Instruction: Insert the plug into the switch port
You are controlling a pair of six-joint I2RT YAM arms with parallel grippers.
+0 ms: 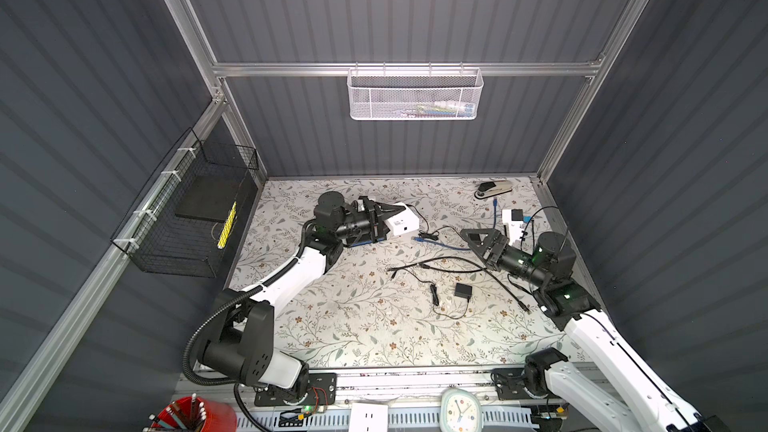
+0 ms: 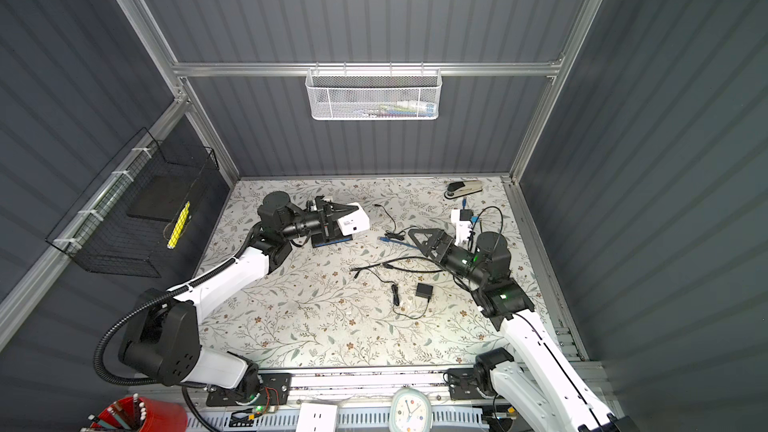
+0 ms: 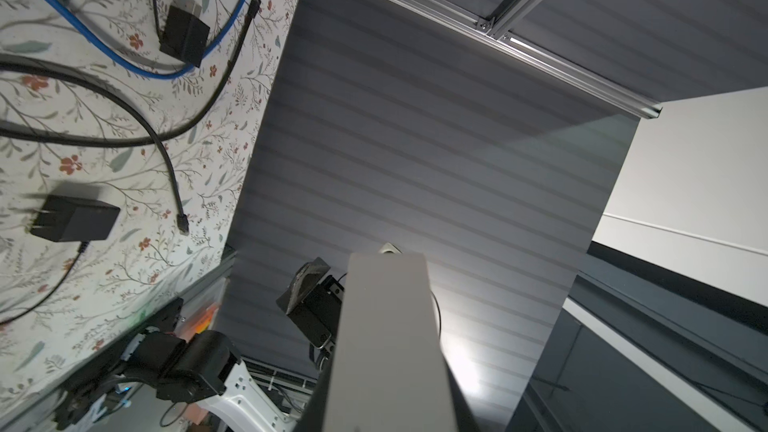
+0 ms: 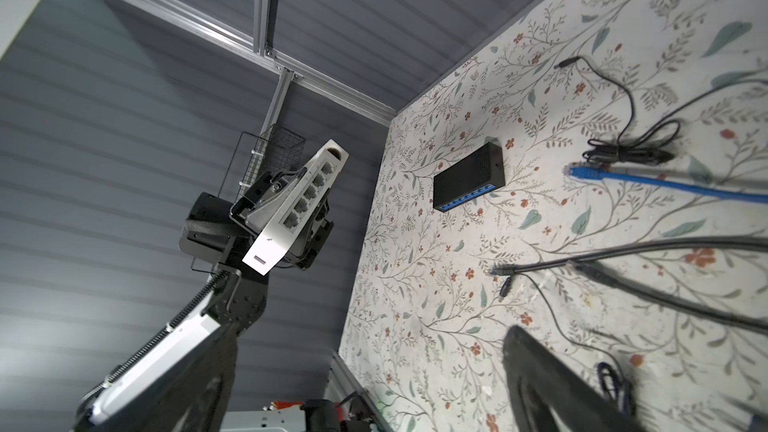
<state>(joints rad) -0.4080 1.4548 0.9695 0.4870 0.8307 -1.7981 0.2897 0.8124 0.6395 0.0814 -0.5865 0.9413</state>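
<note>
Switch point(image 1: 405, 224) clamped in left end effector point(image 1: 388, 218); right point(image 1: 469, 243) splayed.

Readable text: none.
White switch point(image 1: 401, 224): small dark mark on the top face, too small to read.
Clock point(image 1: 460, 411): dial markings blurred, unreadable.
</note>
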